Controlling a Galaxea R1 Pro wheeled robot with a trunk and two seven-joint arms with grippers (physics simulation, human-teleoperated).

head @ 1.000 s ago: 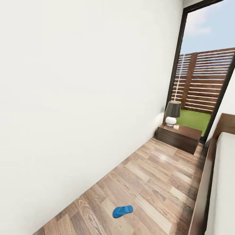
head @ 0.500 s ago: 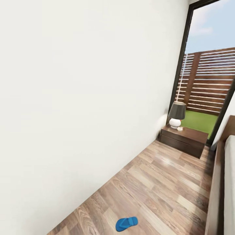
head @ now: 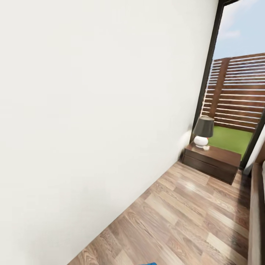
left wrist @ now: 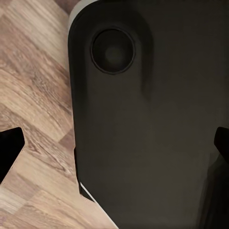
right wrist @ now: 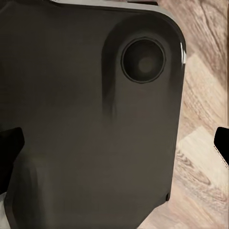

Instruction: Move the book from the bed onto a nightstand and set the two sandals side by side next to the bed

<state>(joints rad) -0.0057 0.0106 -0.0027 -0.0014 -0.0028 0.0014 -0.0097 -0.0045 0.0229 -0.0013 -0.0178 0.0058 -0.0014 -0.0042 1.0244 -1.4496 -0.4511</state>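
The head camera has moved forward, so 1 blue sandal (head: 149, 263) is now a sliver at the bottom edge on the plank floor (head: 191, 217). Farther off, right of centre, the nightstand (head: 212, 161) carries a lamp (head: 203, 131) beside the window (head: 235, 92). Both grippers are open.

Bedroom — nightstand (head: 212, 162), lamp (head: 203, 131)
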